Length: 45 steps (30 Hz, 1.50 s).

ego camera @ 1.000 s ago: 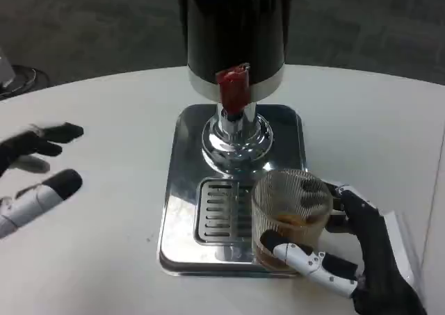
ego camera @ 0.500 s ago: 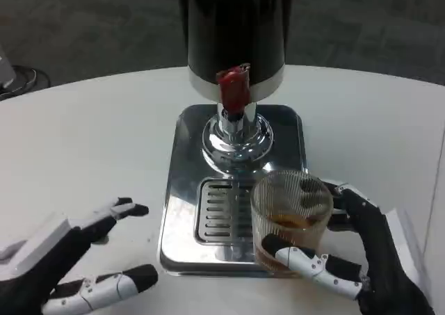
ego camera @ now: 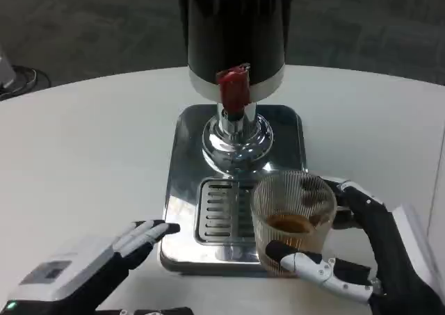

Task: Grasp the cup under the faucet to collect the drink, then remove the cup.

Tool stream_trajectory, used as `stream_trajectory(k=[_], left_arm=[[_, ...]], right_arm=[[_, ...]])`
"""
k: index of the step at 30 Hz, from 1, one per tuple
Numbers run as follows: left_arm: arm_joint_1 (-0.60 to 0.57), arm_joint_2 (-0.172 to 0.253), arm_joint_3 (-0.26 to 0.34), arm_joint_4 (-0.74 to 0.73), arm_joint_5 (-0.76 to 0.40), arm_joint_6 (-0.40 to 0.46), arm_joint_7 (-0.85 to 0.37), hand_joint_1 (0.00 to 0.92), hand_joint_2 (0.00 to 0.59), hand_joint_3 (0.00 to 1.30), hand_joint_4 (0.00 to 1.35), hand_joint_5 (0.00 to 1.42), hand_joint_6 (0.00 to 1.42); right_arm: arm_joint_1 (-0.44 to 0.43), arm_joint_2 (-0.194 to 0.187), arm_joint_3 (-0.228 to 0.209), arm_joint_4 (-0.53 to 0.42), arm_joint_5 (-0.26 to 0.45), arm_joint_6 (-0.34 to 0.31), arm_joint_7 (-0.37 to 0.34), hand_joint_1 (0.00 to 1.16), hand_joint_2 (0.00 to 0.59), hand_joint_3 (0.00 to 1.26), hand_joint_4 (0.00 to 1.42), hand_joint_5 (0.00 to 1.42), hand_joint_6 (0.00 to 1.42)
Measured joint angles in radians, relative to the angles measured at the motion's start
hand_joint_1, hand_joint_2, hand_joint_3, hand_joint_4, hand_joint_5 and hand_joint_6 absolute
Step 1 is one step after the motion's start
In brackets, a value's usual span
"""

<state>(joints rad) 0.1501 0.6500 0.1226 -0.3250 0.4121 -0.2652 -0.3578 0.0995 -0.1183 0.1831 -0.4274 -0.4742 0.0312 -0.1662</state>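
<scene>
Left hand (ego camera: 104,266) has moved toward the tray (ego camera: 182,190).

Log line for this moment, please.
right hand: holds cup, drink inside | cup: right of faucet | left hand: open, at tray edge

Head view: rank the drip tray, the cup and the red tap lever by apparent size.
1. drip tray, largest.
2. cup, held by the right hand.
3. red tap lever, smallest.

one cup (ego camera: 293,217), one dispenser (ego camera: 236,44), two hands (ego camera: 379,266) (ego camera: 90,270)
</scene>
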Motion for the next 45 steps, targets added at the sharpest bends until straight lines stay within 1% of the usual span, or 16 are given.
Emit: stream_trajectory(k=[4,10,14,17,24,30,45], left_arm=[[0.011,0.000,-0.018,-0.028,0.034,0.011,0.000,0.000,0.085,0.02,0.00,0.00,0.11],[0.021,0.000,-0.028,-0.060,0.068,0.036,0.000,0.000,0.081,0.01,0.00,0.00,0.09],[0.026,0.000,-0.030,-0.070,0.073,0.049,-0.001,0.000,0.080,0.00,0.00,0.00,0.09],[0.032,0.000,-0.033,-0.090,0.086,0.069,-0.002,0.000,0.081,0.00,0.00,0.00,0.08],[0.039,-0.001,-0.046,-0.117,0.112,0.083,-0.003,0.000,0.084,0.00,0.00,0.00,0.06],[0.039,-0.001,-0.046,-0.134,0.142,0.089,-0.003,0.000,0.087,0.00,0.00,0.00,0.06],[0.024,-0.002,-0.043,-0.138,0.147,0.118,-0.002,0.000,0.088,0.00,0.00,0.00,0.04]], right_arm=[[0.008,-0.015,-0.020,-0.019,0.007,-0.012,0.014,0.78,0.195,0.75,0.81,0.83,0.45],[0.027,-0.034,-0.026,-0.054,0.023,-0.019,0.051,0.78,0.195,0.75,0.82,0.83,0.45],[0.034,-0.042,-0.035,-0.067,0.031,-0.024,0.065,0.78,0.195,0.76,0.82,0.83,0.45],[0.049,-0.048,-0.037,-0.094,0.039,-0.032,0.085,0.78,0.195,0.76,0.82,0.83,0.45],[0.068,-0.051,-0.045,-0.134,0.052,-0.038,0.127,0.78,0.195,0.76,0.82,0.84,0.45],[0.086,-0.058,-0.053,-0.136,0.060,-0.042,0.144,0.78,0.195,0.76,0.82,0.84,0.45],[0.136,-0.057,-0.057,-0.207,0.074,-0.044,0.195,0.78,0.196,0.77,0.82,0.85,0.46]])
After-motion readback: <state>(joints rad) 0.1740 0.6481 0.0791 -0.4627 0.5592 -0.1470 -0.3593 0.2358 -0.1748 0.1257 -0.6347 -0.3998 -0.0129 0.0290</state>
